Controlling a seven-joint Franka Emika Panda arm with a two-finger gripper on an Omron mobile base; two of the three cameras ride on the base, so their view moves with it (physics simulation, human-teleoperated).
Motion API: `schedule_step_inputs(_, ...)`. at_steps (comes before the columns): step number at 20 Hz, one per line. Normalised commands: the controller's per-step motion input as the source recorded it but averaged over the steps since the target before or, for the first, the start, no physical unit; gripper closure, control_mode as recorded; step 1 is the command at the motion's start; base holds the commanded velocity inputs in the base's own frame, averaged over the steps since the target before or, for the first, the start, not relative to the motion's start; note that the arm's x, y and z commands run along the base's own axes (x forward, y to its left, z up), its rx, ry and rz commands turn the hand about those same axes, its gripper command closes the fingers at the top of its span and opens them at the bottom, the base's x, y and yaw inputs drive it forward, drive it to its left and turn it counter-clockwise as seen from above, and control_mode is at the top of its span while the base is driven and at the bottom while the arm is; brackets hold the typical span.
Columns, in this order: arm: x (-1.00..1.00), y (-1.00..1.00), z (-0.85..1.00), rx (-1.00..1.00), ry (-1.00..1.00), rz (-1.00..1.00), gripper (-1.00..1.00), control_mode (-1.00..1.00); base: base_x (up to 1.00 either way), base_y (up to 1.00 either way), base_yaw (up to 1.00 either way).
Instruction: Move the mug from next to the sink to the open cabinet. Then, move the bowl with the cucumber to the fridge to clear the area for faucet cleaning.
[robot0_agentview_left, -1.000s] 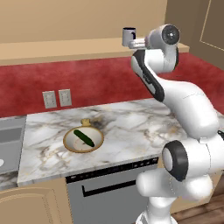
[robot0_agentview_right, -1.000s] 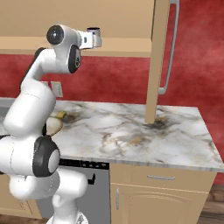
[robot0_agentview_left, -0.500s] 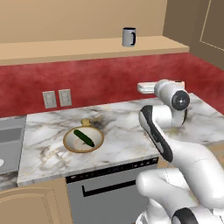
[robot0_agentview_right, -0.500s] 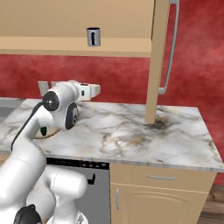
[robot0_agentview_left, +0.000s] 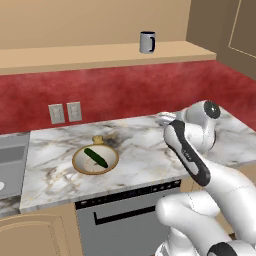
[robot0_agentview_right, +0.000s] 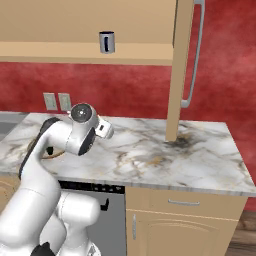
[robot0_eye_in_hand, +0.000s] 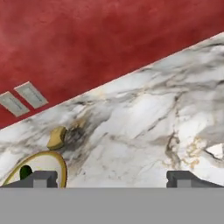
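The light grey mug (robot0_agentview_left: 147, 42) (robot0_agentview_right: 106, 42) stands upright on the shelf board of the open cabinet (robot0_agentview_left: 75, 56) (robot0_agentview_right: 55, 51), free of the gripper. The tan-rimmed bowl (robot0_agentview_left: 80, 165) (robot0_eye_in_hand: 56, 161) rests on the marble counter with the dark green cucumber (robot0_agentview_left: 95, 158) (robot0_eye_in_hand: 25, 171) inside it. My gripper (robot0_agentview_left: 164, 118) (robot0_agentview_right: 106, 131) (robot0_eye_in_hand: 113, 179) hovers low over the counter to the right of the bowl, open, with nothing between its fingers. One corner of the sink (robot0_agentview_left: 11, 155) shows at the left edge. The fridge and the faucet are out of view.
A small yellowish object (robot0_agentview_left: 98, 140) (robot0_eye_in_hand: 57, 137) lies just behind the bowl. Two wall outlets (robot0_agentview_left: 65, 113) (robot0_agentview_right: 56, 102) sit on the red backsplash. A tan upright panel with a grey handle (robot0_agentview_right: 192, 55) stands at the counter's right. A dishwasher front (robot0_agentview_left: 125, 220) is below.
The arm has swung down from the shelf to counter height, leaving the mug standing on the shelf. The jaws stay open.
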Motion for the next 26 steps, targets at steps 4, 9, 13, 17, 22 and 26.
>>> schedule_step_inputs(4,0.36,0.26,-0.15,0.23,0.81,0.04,-1.00,-1.00,0.00,0.00,0.00)
schedule_step_inputs(9,-0.22,0.66,-0.93,-0.04,0.14,0.16,-1.00,-1.00,0.00,0.00,0.00)
schedule_step_inputs(13,-0.09,0.98,-1.00,-0.03,-0.01,0.19,-1.00,-1.00,0.00,0.00,0.00)
schedule_step_inputs(17,0.20,0.85,-0.72,0.07,-0.05,0.10,-1.00,-1.00,0.00,0.00,0.00)
schedule_step_inputs(22,0.58,0.35,-0.09,0.06,0.01,0.00,-1.00,-1.00,0.00,0.00,0.00)
schedule_step_inputs(26,0.61,0.20,-0.11,0.00,0.04,0.00,-1.00,-1.00,0.00,0.00,0.00)
